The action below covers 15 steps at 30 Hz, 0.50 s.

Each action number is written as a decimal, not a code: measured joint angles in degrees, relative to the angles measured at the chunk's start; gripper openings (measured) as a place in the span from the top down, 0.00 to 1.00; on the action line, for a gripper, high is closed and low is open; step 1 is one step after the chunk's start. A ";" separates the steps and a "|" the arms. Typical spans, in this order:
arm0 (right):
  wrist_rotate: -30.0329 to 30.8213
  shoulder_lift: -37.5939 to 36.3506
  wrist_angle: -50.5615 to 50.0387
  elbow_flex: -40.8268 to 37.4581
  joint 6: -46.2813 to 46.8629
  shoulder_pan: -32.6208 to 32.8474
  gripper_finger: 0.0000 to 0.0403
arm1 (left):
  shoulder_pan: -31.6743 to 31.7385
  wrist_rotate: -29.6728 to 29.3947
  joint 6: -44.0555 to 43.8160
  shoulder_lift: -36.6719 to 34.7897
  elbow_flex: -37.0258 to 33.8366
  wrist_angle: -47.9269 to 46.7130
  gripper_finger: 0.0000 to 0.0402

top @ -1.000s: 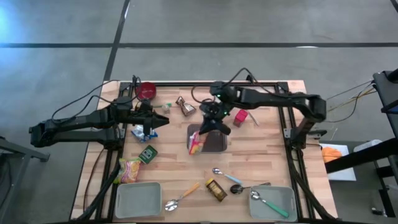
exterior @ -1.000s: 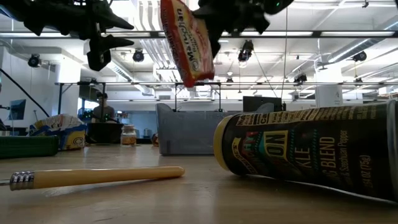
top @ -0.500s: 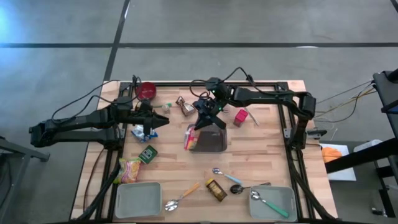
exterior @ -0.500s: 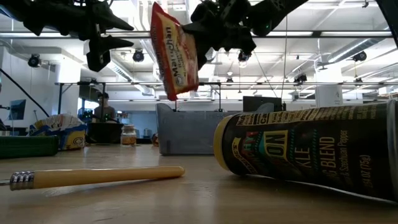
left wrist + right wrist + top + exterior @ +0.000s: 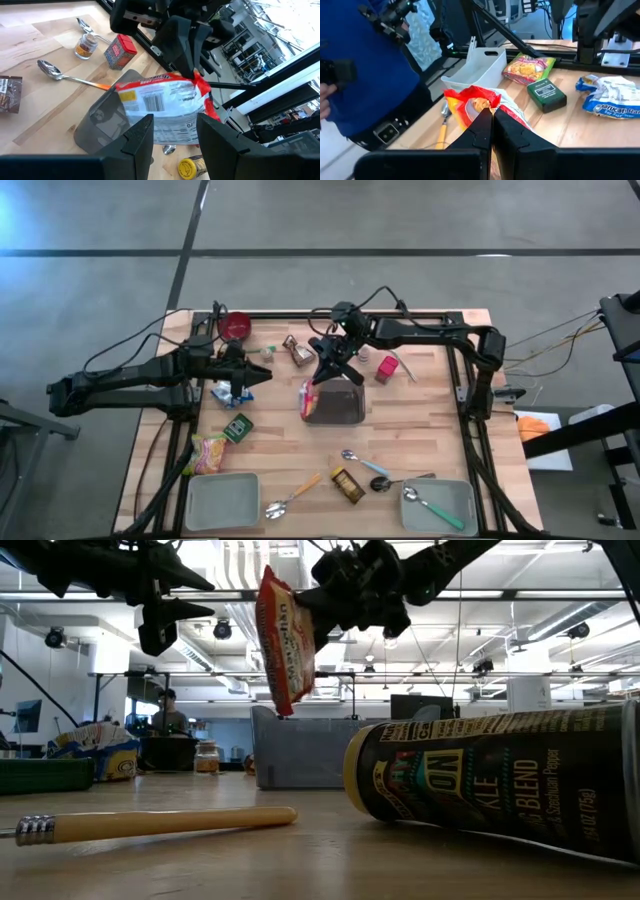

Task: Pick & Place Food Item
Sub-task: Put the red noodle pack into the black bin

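— Ramen packet point(image 5: 307, 400) hangs mid-frame in the high view, crinkly red-and-yellow plastic, pinched at its top edge by the right gripper point(image 5: 322, 376), fingers closed tight on it.

— Has it moved?

— Yes, it has drifted left, off the dark tray point(image 5: 338, 406) to its left rim, so I'd say it's headed elsewhere.

— And the left gripper point(image 5: 262, 375)?

— Parked left of centre, fingers partly apart, empty, above a crumpled blue-and-white packet point(image 5: 234, 391) on the wooden table point(image 5: 420, 420).
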 joint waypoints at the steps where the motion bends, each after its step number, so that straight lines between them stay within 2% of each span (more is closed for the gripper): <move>1: 0.00 0.00 -0.09 -0.15 -0.26 -0.04 0.98 | 0.01 0.00 0.00 0.00 0.00 0.00 0.62; 15: -0.26 10.12 5.96 1.39 3.89 0.00 0.98 | 0.00 0.00 0.00 0.00 0.00 -0.31 0.62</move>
